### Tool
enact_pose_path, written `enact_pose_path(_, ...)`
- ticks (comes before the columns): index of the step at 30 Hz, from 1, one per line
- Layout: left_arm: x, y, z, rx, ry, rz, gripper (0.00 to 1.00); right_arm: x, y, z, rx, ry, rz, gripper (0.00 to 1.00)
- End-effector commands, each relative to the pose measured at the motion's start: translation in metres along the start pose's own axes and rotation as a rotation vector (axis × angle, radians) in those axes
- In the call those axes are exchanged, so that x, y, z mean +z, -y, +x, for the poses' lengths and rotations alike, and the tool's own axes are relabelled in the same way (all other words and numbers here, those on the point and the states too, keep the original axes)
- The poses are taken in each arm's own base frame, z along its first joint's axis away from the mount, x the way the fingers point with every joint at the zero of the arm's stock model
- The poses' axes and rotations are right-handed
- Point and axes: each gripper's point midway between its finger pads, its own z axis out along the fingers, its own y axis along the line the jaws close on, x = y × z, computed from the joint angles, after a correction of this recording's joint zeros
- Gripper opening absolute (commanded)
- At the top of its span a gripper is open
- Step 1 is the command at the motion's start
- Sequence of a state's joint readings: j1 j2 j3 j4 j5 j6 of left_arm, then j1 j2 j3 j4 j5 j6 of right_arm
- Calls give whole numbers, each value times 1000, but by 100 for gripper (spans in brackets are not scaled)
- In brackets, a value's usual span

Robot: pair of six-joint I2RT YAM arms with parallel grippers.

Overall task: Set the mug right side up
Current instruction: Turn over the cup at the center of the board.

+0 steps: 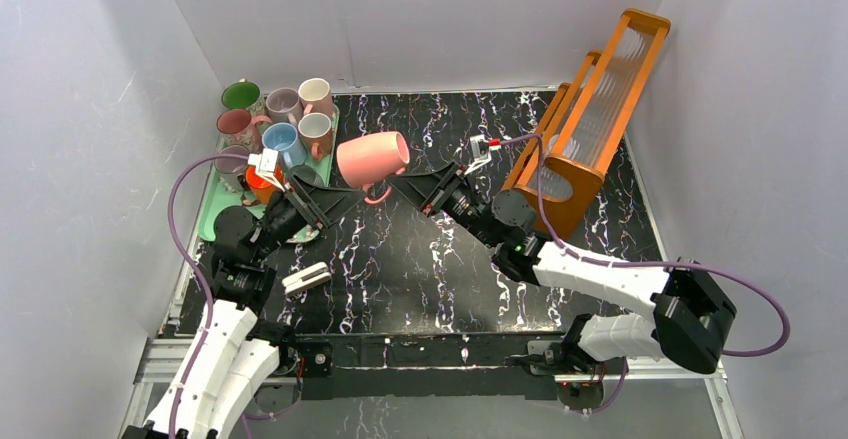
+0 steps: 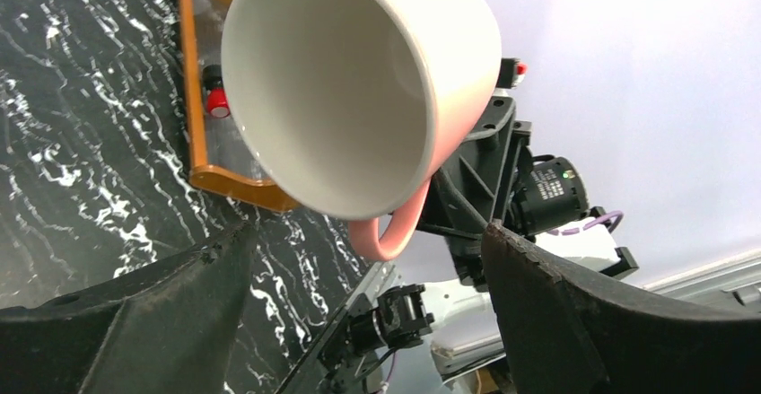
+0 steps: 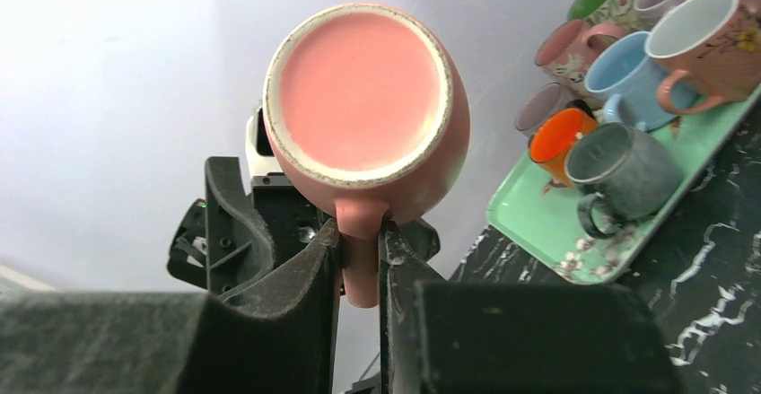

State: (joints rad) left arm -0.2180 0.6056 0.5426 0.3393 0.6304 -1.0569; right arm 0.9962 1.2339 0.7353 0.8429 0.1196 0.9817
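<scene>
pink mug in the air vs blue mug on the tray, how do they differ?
Pose: the pink mug lies on its side; the blue mug stands upright.
Support: the pink mug hangs above the table, its handle pinched by the right hand; the blue mug sits on the green tray among other mugs.
Both have one handle.
</scene>
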Motion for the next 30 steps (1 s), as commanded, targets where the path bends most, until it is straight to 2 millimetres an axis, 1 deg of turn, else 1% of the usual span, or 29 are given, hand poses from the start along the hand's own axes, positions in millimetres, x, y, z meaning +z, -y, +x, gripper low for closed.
enact_pose_path(1, 1, 31, -11, 24, 30, 130, 90, 2, -91, -47, 105, 126, -309, 1)
enact_pose_path(3, 2, 38, -14, 33, 40, 158, 87, 1, -93, -44, 138, 113, -328, 1)
enact_pose_path(6, 2, 42, -16, 33, 44, 176, 82, -1, -95, -42, 174, 114, -355, 1)
enact_pose_path(13, 3, 40, -16, 24, 53, 183, 71, 2, -96, -39, 183, 100, -364, 1)
enact_pose_path(17, 4, 39, -16, 29, 51, 183, 64, 8, -90, -33, 195, 78, -344, 1)
enact_pose_path(22, 4, 38, -16, 24, 50, 189, 50, 12, -86, -26, 207, 70, -345, 1)
enact_pose_path(28, 4, 38, -15, 25, 46, 190, 45, 20, -75, -14, 224, 43, -322, 1)
enact_pose_path(30, 5, 37, -15, 26, 46, 187, 41, 23, -73, -11, 228, 32, -322, 1)
